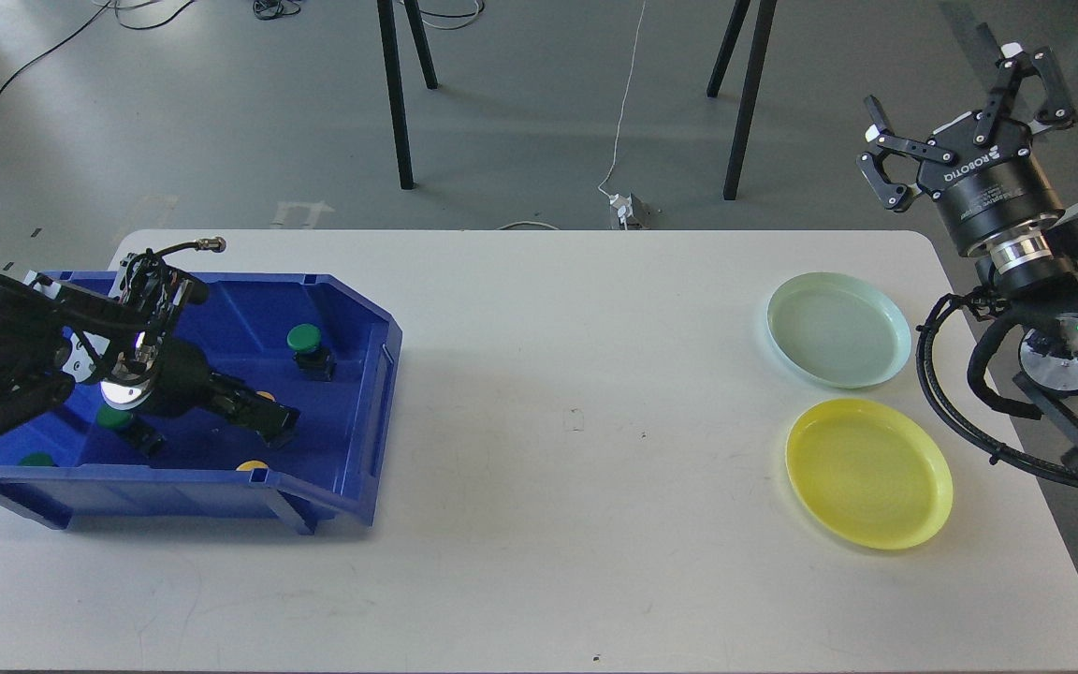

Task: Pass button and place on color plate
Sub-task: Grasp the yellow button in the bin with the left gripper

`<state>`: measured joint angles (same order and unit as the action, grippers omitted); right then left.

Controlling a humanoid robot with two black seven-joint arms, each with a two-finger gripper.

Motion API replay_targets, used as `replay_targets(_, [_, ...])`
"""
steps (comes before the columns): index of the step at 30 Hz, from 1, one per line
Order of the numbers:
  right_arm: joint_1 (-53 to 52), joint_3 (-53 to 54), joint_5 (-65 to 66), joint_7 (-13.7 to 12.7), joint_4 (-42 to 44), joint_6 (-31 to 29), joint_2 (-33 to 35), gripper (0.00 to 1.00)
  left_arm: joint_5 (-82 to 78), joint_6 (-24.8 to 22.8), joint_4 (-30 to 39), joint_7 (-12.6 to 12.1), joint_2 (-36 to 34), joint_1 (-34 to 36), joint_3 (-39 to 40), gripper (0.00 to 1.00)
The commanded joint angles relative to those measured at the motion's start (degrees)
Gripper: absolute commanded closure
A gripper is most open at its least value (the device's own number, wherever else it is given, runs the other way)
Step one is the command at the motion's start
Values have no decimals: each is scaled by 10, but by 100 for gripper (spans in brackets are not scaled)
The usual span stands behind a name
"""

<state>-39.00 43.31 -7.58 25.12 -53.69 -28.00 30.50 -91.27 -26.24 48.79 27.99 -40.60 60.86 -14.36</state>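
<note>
A blue bin (387, 356) stands at the table's left. It holds green buttons (304, 338) (112, 418) (36, 459) and yellow ones. My left gripper (269, 418) is low inside the bin, right over a yellow button (265, 397) of which only a sliver shows. Its dark fingers cannot be told apart. Another yellow button (252, 464) peeks over the bin's front wall. My right gripper (946, 89) is open and empty, raised beyond the table's far right corner. A pale green plate (838, 329) and a yellow plate (868, 473) lie at the right, both empty.
The white table (558, 468) stretches between the bin and the plates. Black stand legs (396, 94) and a white cable (623, 112) are on the floor behind the table. My right arm's cables (960, 412) hang by the table's right edge.
</note>
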Motion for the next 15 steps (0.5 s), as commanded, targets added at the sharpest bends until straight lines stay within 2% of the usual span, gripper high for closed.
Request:
replay_targets(1, [2, 0, 0, 0, 1, 0, 0, 1, -1, 1, -3, 0, 3, -6, 0, 4])
replay_targets(7, [6, 0, -1, 0, 1, 0, 0, 1, 0, 12, -3, 0, 4, -8, -1, 11])
replay_targets(8, [8, 0, -1, 0, 0, 0, 0, 1, 0, 12, -3, 0, 4, -9, -1, 16])
replay_targets(11, [9, 0, -1, 0, 0, 0, 1, 1, -1, 13, -3, 0, 4, -10, -1, 37])
replay_targets(13, [12, 0, -1, 0, 0, 0, 0, 1, -1, 14, -3, 0, 4, -11, -1, 44])
replay_targets(15, [12, 0, -1, 0, 1, 0, 1, 1, -2, 14, -3, 0, 4, -12, -1, 47])
